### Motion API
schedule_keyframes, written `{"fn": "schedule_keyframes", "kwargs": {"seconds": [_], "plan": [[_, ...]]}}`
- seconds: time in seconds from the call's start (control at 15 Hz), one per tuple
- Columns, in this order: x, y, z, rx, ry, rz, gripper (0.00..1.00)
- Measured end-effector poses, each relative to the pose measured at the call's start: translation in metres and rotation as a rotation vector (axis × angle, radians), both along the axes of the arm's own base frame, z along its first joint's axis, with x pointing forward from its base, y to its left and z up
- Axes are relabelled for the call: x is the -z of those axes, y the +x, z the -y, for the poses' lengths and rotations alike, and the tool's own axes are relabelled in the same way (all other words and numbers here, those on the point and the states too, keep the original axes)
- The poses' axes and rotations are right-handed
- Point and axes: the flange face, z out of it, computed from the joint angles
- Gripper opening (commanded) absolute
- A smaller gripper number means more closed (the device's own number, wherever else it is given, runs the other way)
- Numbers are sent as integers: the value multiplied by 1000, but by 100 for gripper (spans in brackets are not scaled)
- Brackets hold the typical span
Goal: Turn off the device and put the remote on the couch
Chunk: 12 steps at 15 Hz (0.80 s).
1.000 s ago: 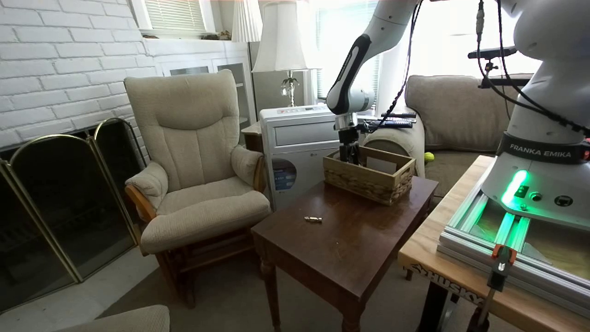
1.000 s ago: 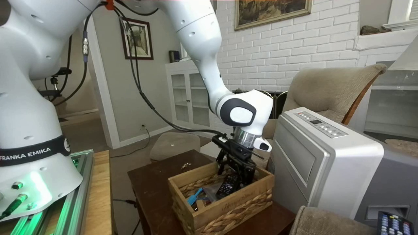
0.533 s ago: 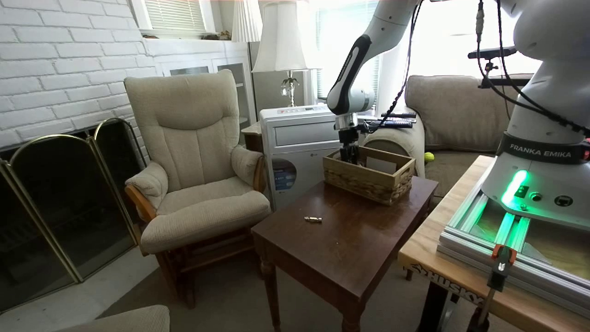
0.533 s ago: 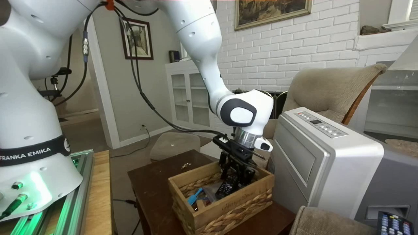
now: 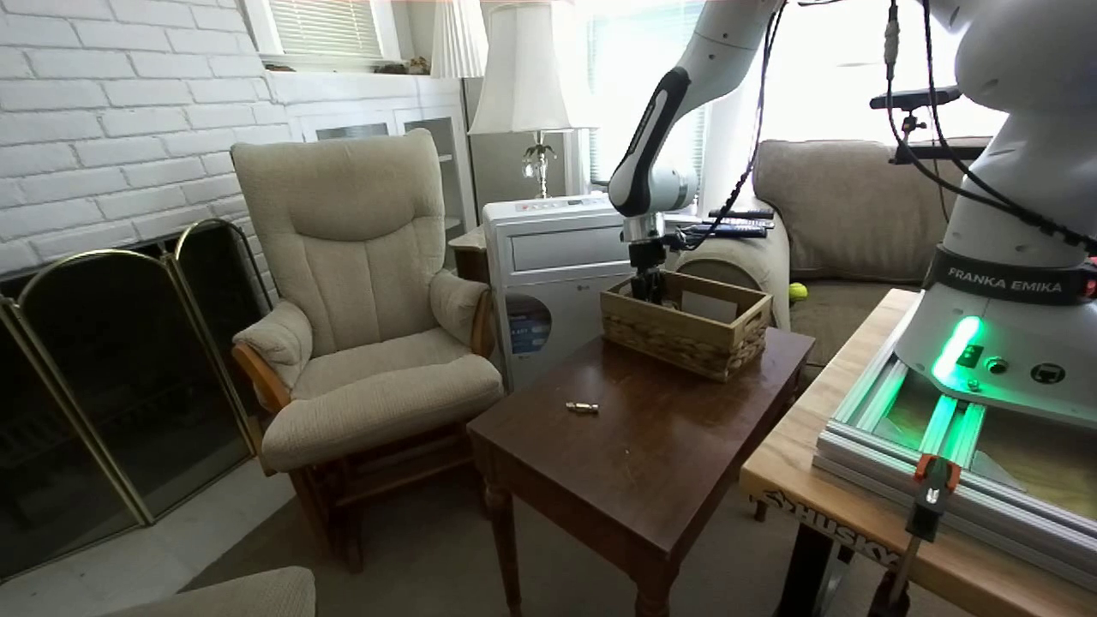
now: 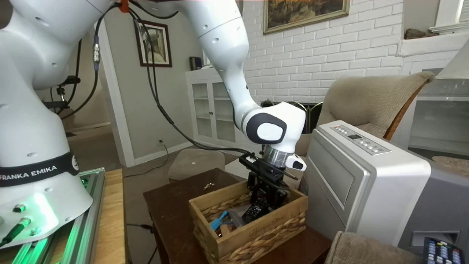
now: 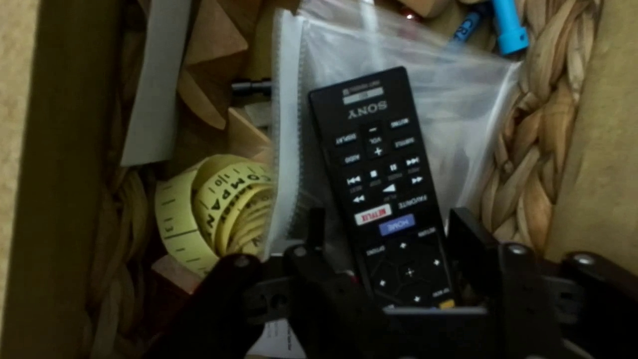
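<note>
The gripper [image 7: 386, 222] reaches down into the wicker-sided basket [image 6: 271, 224], its fingers [image 7: 471, 237] apart on either side of the black Sony remote [image 7: 379, 149]. A gap shows along one edge; whether the finger at the other edge touches, I cannot tell. The remote lies over a clear zip bag [image 7: 458, 124], near a coiled yellow tape measure [image 7: 217, 199]. The basket stands on the dark wooden surface [image 5: 634, 454]; beyond it, in an exterior view, is the tan couch [image 5: 844, 214].

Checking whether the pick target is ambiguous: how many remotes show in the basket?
1. The remote lies on the bag in the basket, partly between the fingers in the wrist view. Others may be hidden under the bag or behind the fingers.
</note>
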Motion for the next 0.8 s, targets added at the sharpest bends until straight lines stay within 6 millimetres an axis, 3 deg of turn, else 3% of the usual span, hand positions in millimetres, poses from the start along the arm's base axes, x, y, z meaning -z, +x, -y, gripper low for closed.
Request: {"fn": "schedule_keyframes", "kwargs": {"seconds": [0.13, 0.2, 0.33, 0.67, 0.8], "plan": [[2, 0, -4, -4, 1, 5, 100], [3, 1, -3, -3, -1, 12, 67], [5, 1, -2, 0, -6, 27, 69], [6, 3, -1, 3, -12, 46, 34], [6, 3, -2, 2, -11, 46, 33]]}}
